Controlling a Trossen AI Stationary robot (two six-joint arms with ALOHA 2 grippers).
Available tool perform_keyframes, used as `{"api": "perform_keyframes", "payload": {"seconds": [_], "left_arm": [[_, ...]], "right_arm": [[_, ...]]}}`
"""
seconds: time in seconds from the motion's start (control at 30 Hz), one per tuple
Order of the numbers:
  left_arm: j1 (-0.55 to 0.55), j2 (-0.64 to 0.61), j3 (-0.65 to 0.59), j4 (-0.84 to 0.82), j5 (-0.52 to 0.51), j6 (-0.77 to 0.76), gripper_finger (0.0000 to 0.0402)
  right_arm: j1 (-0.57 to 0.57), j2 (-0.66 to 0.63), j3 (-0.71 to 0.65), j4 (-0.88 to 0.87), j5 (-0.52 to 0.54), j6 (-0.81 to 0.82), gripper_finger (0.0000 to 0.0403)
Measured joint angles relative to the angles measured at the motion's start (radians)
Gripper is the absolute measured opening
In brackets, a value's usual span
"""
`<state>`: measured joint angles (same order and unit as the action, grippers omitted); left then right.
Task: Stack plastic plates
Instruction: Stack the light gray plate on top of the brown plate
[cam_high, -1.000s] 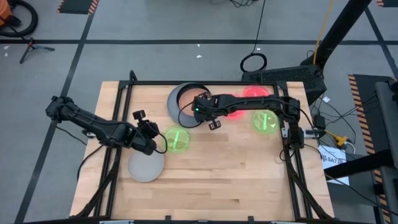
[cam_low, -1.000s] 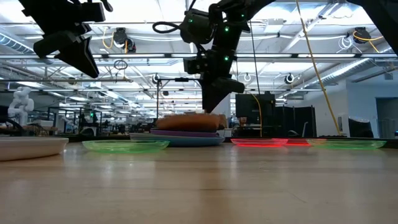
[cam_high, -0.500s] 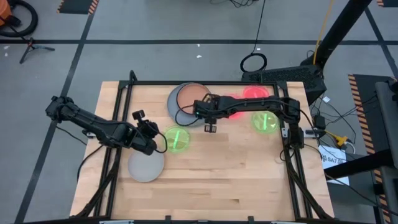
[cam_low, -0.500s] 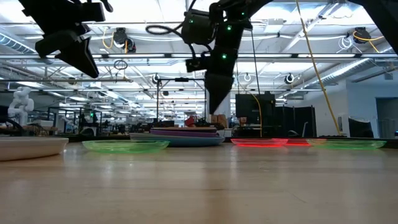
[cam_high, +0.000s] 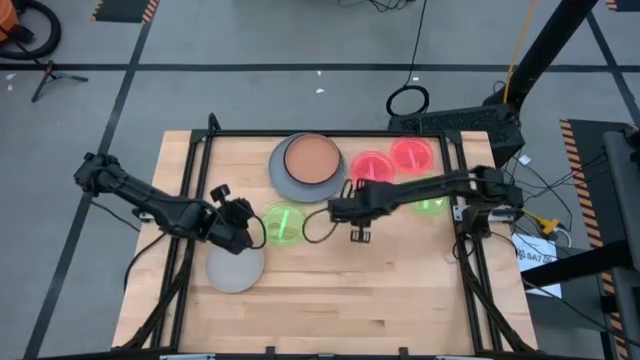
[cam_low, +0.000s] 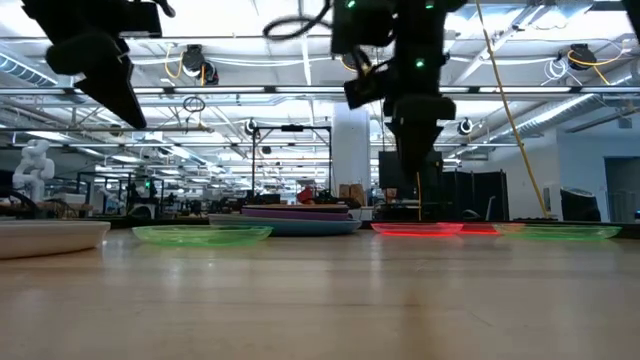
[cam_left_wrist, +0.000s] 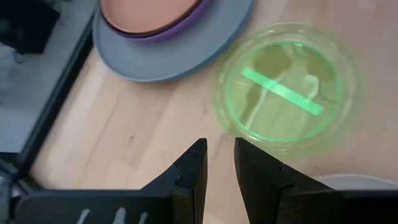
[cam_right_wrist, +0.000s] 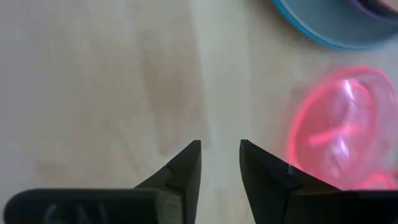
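Stack (cam_high: 310, 164) ahead of right gripper (cam_right_wrist: 219, 165) and off to one side, brown plate uppermost on purple and large grey. Hovering above bare table (cam_high: 400, 280), jaws parted by a narrow gap, holding nothing. Pink plate (cam_right_wrist: 339, 134) just beside the fingertips, second pink plate (cam_high: 411, 153) farther out past it, green plate (cam_high: 432, 203) back under the arm. Left gripper (cam_left_wrist: 219, 165) raised just short of other green plate (cam_left_wrist: 287, 90), jaws likewise a slit apart and empty, pale plate (cam_high: 235, 270) near its wrist. Likely next: going for the pink plate. Risks, as a guess: too narrow an opening for straddling the rim, so pushing the light plate across the wood instead of gripping it; nudging it against the stack; pinching only the thin translucent edge and dropping it tilted on the way over; clashing with the left arm above the stack.
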<state>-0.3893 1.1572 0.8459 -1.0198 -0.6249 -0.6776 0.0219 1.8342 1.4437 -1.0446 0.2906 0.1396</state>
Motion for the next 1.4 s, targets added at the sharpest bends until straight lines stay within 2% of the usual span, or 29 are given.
{"api": "perform_keyframes", "payload": {"seconds": [0.13, 0.37, 0.5, 0.77, 1.07, 1.17, 1.23, 1.33, 1.4], "left_arm": [[-0.063, 0.0, 0.0, 0.015, 0.039, -0.03, 0.0088], [-0.148, 0.016, 0.0, 0.062, 0.283, -0.012, 0.0088], [-0.164, 0.047, -0.016, 0.066, 0.37, -0.002, 0.0088], [-0.078, 0.08, -0.112, 0.105, 0.571, 0.195, 0.0063], [0.19, 0.08, -0.131, 0.17, 0.739, 0.583, 0.0019], [0.273, 0.08, -0.132, 0.179, 0.818, 0.642, 0.0007], [0.312, 0.08, -0.132, 0.177, 0.818, 0.639, 0.0005], [0.348, 0.08, -0.132, 0.175, 0.72, 0.593, 0.0012], [0.365, 0.08, -0.132, 0.171, 0.699, 0.579, 0.0024]], "right_arm": [[0.036, -0.141, -0.167, 0.225, -0.032, -0.005, 0.0095], [0.053, -0.382, -0.423, 0.654, -0.03, -0.03, 0.0089], [0.052, -0.47, -0.513, 0.8, -0.03, -0.092, 0.0089], [0.052, -0.551, -0.544, 0.808, -0.03, -0.108, 0.0089], [0.051, -0.567, -0.544, 0.801, -0.028, -0.128, 0.0089], [0.051, -0.567, -0.544, 0.785, -0.028, -0.124, 0.0089], [0.051, -0.567, -0.544, 0.782, -0.028, -0.12, 0.0089], [0.051, -0.567, -0.544, 0.782, -0.028, -0.119, 0.0089], [0.051, -0.567, -0.544, 0.782, -0.028, -0.119, 0.0089]]}}
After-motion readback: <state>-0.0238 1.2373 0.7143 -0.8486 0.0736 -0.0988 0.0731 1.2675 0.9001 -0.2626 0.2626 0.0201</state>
